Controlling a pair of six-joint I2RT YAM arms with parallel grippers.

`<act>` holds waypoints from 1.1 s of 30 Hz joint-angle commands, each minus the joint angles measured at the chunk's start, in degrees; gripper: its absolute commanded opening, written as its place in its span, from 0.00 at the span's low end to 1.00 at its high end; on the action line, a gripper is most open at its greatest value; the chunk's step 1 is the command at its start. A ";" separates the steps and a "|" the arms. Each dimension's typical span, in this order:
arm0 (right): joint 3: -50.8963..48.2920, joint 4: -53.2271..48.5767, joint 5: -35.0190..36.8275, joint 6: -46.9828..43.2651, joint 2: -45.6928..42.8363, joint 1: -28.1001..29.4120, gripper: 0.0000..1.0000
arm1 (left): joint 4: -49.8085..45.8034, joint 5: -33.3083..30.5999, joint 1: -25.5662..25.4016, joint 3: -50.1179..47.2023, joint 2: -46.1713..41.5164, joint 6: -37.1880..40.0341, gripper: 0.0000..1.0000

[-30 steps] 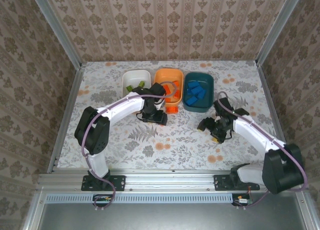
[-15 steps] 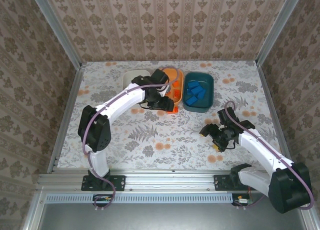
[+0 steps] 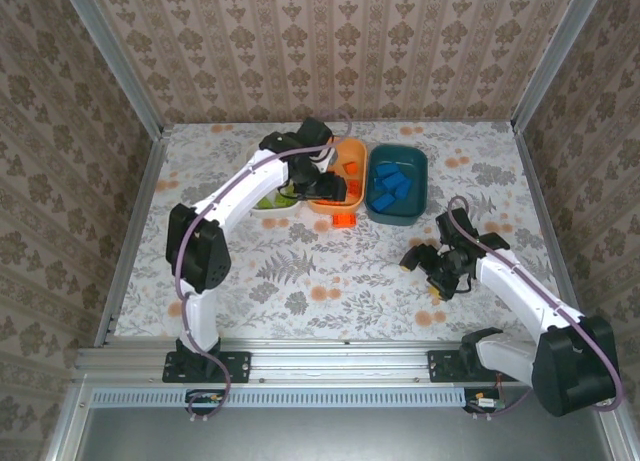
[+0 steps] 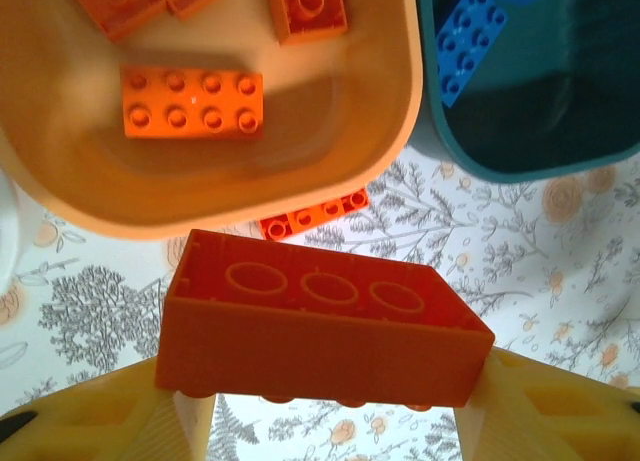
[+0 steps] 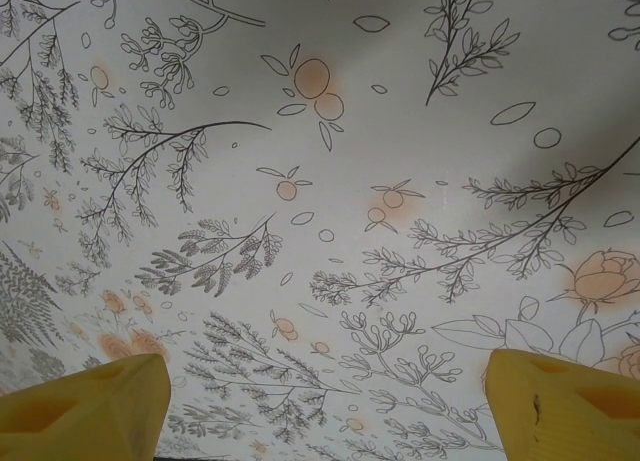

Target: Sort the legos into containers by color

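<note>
Tubs: three – white [image 3: 262, 204], orange [image 3: 356, 179], teal [image 3: 413, 163].
Orange bricks [image 4: 193, 101], left wrist view: six – four in orange tub, one on table [image 4: 560, 281], one lower centre.
Blue bricks [image 4: 465, 31]: two, upper right.

My floral table [image 3: 300, 281] bears a white tub [image 3: 266, 200], orange tub [image 3: 353, 149] and dark teal tub [image 3: 396, 217] abreast, one orange brick [image 3: 343, 220] loose beside them

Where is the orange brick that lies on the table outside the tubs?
In the top view, the loose orange brick lies on the table just in front of the orange tub, left of the dark teal tub.
</note>
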 commanded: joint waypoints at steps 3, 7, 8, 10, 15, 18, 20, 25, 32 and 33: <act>2.46 -3.40 -0.70 -3.42 1.30 -1.45 0.84 | -3.86 0.96 1.43 7.30 4.70 1.37 0.59; 3.67 -5.04 -0.45 -5.54 2.09 -2.59 0.84 | -6.40 1.47 2.14 14.48 9.76 1.99 0.60; 3.95 -5.45 -0.36 -6.07 2.18 -2.94 0.84 | -7.03 1.57 2.23 16.12 10.93 2.15 0.59; 4.57 -6.12 -0.34 -7.16 2.33 -3.78 0.85 | -8.24 1.75 2.25 19.75 13.47 2.33 0.59; 5.65 -7.19 -0.66 -9.39 3.38 -5.89 0.85 | -10.41 2.45 2.34 27.16 18.80 1.90 0.60; 6.13 -7.25 -1.12 -10.27 4.50 -6.72 0.85 | -11.87 2.63 2.49 31.08 21.44 1.62 0.59; 6.40 -7.14 -1.40 -10.78 5.22 -7.23 0.85 | -12.44 2.63 2.59 32.84 22.62 1.48 0.60; 7.09 -6.81 -2.13 -12.03 7.51 -8.29 0.85 | -12.38 3.20 3.17 34.45 24.38 0.74 0.60; 8.20 -6.90 -2.68 -13.63 10.31 -9.39 0.86 | -12.38 3.79 4.25 36.54 26.54 -0.68 0.74; 8.44 -6.81 -2.68 -13.76 10.66 -9.48 0.86 | -12.27 3.73 4.40 36.68 26.67 -0.89 0.77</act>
